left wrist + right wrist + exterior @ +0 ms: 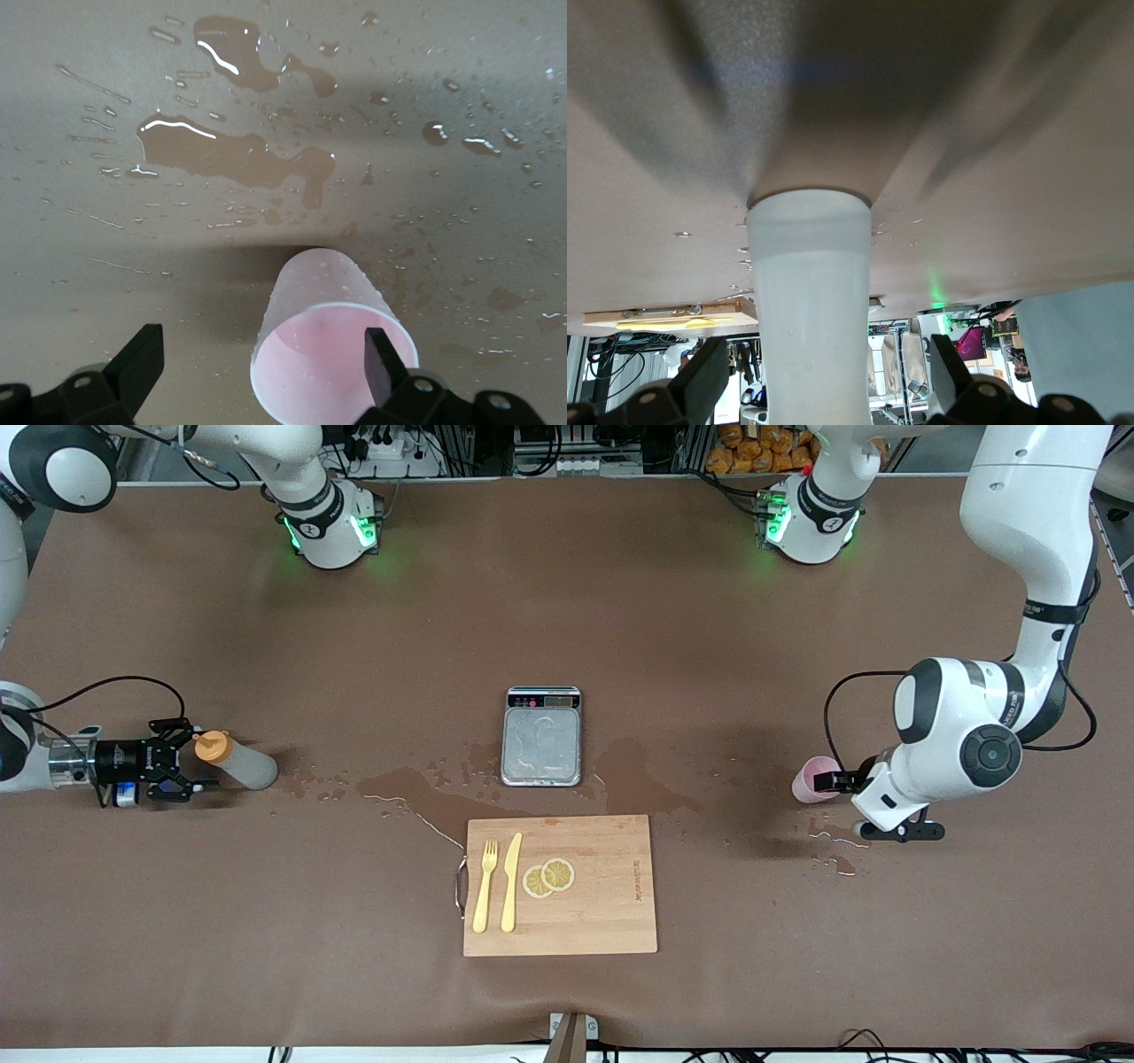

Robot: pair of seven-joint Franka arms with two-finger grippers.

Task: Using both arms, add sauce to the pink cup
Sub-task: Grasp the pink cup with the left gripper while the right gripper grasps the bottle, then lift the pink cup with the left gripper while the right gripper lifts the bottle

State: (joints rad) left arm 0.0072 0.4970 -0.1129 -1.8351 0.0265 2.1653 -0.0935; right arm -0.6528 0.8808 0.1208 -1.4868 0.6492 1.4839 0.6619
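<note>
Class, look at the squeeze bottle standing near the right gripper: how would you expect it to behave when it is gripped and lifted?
The sauce looks tall and narrow on a small base, so a sideways nudge from the open right gripper would probably tip it. Its translucent plastic wall likely flexes under a squeeze. Water drops lie on the table nearby, so it may be somewhat slippery.
</note>
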